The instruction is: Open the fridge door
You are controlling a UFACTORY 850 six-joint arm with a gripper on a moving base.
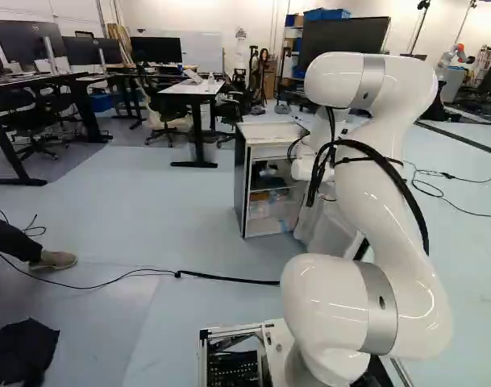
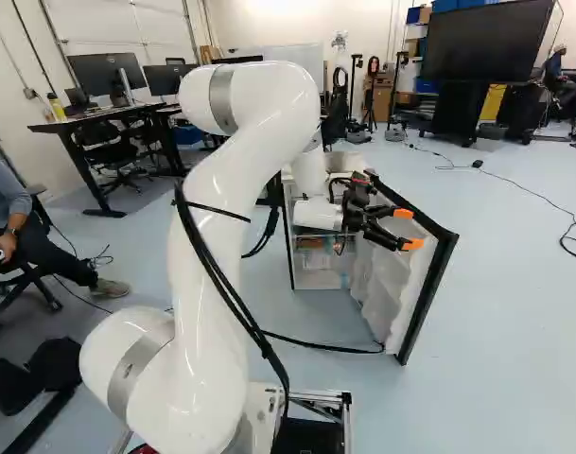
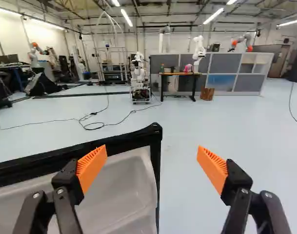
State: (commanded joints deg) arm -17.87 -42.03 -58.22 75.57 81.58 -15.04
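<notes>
By open fridge door (image 2: 399, 288): tool (image 2: 409, 229), hidden in left base view.

At the bottom of the frame, the gripper (image 2: 409, 229) has its two orange pads (image 3: 91, 165) spread wide. The fridge door (image 3: 126, 187), black-edged with a moulded off-white liner, fills the lower left, running behind the left-hand pad; its corner reaches near the centre. Black cable (image 3: 94, 127) loops over the pale floor (image 3: 226, 122) left of centre. In the upper middle stand another robot (image 3: 139, 72), a desk (image 3: 180, 74) and grey partitions (image 3: 222, 63).
</notes>
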